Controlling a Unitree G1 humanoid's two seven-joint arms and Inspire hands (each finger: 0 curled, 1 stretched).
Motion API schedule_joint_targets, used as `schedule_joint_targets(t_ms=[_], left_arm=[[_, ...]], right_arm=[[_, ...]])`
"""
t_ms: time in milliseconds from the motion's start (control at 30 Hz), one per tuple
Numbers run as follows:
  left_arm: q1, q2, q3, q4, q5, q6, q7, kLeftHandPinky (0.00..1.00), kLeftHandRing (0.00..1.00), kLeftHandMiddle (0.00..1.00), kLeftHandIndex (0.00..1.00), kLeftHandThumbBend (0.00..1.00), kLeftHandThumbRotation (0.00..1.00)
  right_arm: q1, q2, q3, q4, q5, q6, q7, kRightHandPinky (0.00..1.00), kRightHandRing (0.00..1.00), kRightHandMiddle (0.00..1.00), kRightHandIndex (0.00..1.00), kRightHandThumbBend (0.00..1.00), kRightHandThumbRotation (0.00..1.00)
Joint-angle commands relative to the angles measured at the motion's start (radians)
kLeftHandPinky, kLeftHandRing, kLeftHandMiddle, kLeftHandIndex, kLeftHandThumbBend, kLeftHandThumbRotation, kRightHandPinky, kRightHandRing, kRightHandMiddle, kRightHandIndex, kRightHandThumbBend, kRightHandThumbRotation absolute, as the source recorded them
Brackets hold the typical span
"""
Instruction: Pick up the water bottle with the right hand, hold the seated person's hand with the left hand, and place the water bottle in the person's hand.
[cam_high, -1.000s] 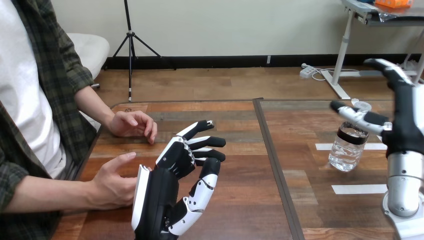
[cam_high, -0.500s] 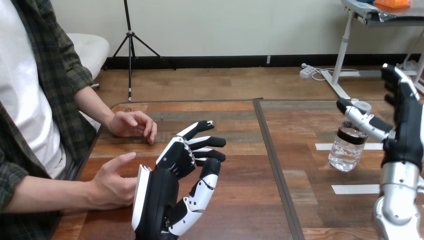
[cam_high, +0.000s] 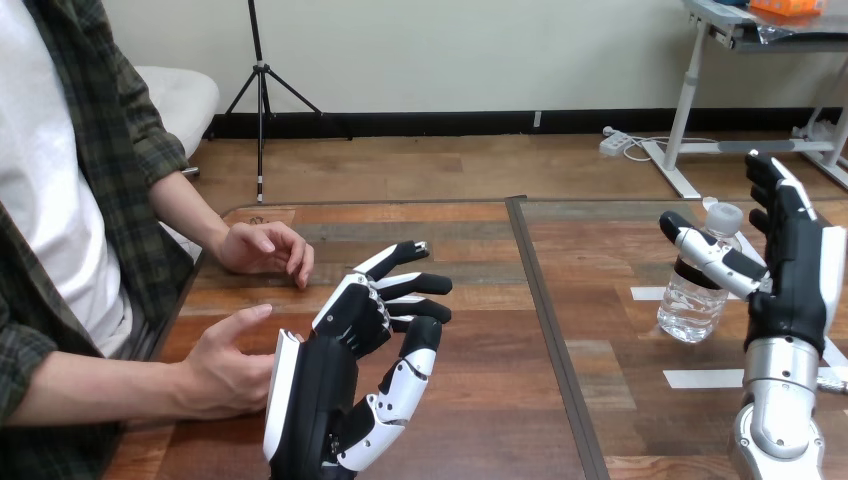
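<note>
The person's nearer hand (cam_high: 225, 370) rests half curled on the left side of the table (cam_high: 480, 400). The left hand (cam_high: 335, 385) sits just beside it, fingers loosely spread and pointing away, closed on nothing. At the right, the right hand (cam_high: 795, 275) is spread, its thumb crossing the front of the bottle (cam_high: 690, 305). The bottle stands upright and capped, with clear water inside.

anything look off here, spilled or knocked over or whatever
Nothing stands out. The clear plastic water bottle stands on its base on the wooden table, its white cap on, with no water spilled around it. The robot's right hand is open beside it, fingers not yet closed round it.
</note>
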Motion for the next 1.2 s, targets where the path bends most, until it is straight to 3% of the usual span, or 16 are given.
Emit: schedule_joint_targets(t_ms=[0,1167], left_arm=[[-0.022,-0.020,0.004,-0.018,0.008,-0.005,-0.002,0.47,0.59,0.66,0.76,0.29,0.45],[-0.012,-0.023,0.006,-0.026,0.024,-0.003,0.006,0.48,0.59,0.66,0.76,0.30,0.45]], right_arm=[[-0.101,0.003,-0.017,-0.001,0.017,-0.018,0.011,0.91,0.93,0.92,0.88,0.67,0.00],[-0.136,-0.021,-0.007,0.072,-0.017,0.012,0.030,0.93,0.93,0.90,0.86,0.68,0.00]])
